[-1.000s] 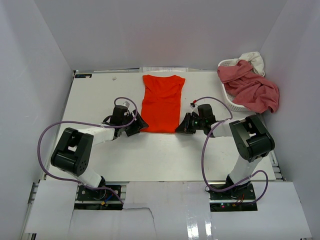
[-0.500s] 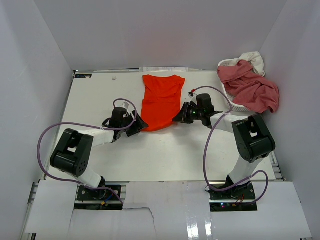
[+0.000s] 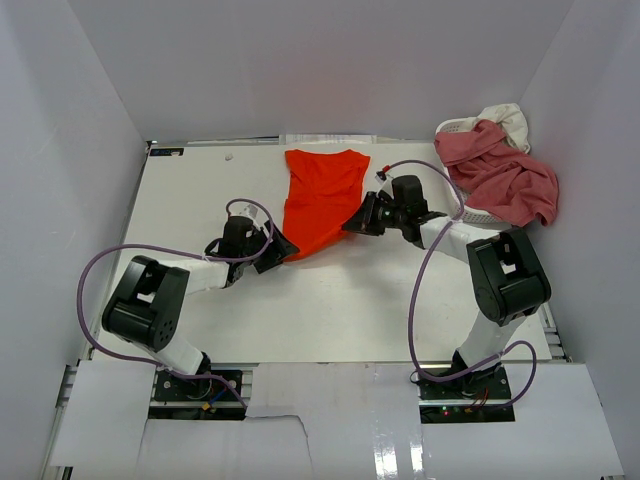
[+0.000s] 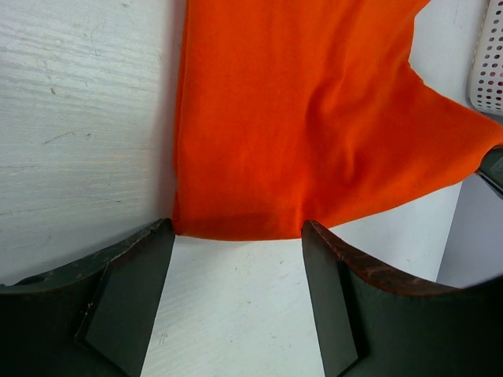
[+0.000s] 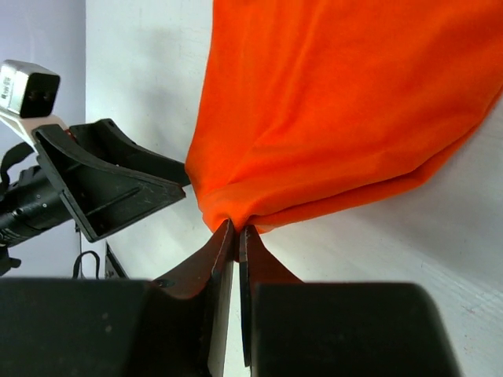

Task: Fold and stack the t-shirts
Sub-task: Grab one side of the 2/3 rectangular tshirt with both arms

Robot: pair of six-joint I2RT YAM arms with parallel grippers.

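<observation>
Orange t-shirt (image 3: 318, 195) corner pinched by right gripper (image 5: 236, 232); left gripper (image 4: 237, 228) spread, low.

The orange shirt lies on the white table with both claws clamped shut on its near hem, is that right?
Not quite: only one claw is clamped. The right claw is shut on a corner of the orange shirt's near hem. The left wrist view shows the left claw open, its fingers either side of the hem without gripping. The shirt does lie on the white table.
</observation>
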